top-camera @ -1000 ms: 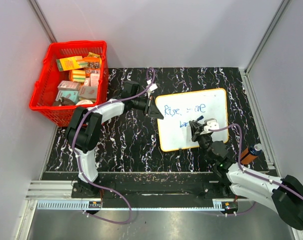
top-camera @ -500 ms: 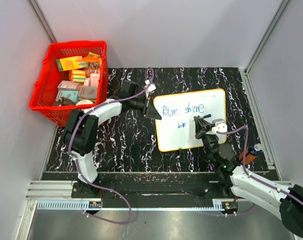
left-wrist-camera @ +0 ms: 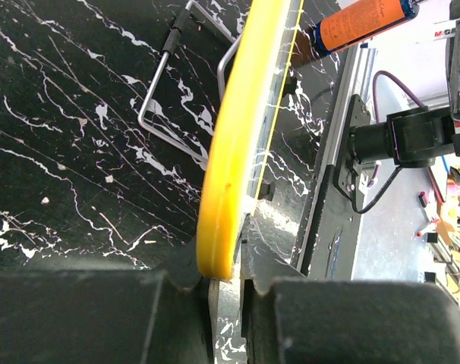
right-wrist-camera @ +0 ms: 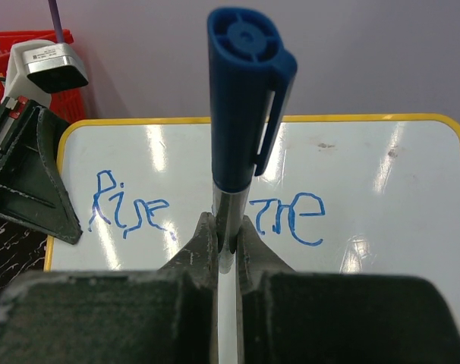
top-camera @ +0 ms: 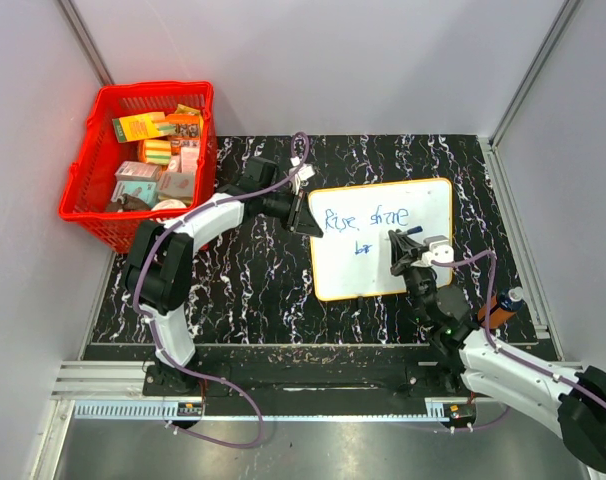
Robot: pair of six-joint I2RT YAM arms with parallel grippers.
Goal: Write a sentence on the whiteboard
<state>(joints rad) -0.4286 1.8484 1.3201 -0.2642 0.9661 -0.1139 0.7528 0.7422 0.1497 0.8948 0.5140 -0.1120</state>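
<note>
The whiteboard (top-camera: 413,265) stands propped at a slant on the black marbled table, white with an orange-yellow rim (left-wrist-camera: 234,174). My left gripper (top-camera: 308,216) is shut on the rim at the board's left edge (left-wrist-camera: 221,282). Over the board's lower middle, my right gripper (top-camera: 399,254) is shut on a blue-capped marker (right-wrist-camera: 245,91), which stands up between the fingertips (right-wrist-camera: 228,244). The sentence (top-camera: 365,219) is in blue: a top line of two words, with a couple of letters (top-camera: 363,249) started below. In the right wrist view the marker hides the middle of the writing (right-wrist-camera: 127,211).
A red basket (top-camera: 93,165) full of small boxes stands at the back left. An orange bottle (top-camera: 499,307) lies right of the board, also visible in the left wrist view as the orange bottle (left-wrist-camera: 367,19). A wire loop (left-wrist-camera: 177,98) lies on the table beside the rim.
My right gripper has moved right and slightly back with the marker, uncovering the second word. The left gripper has stayed on the board's edge, shifting only slightly.
</note>
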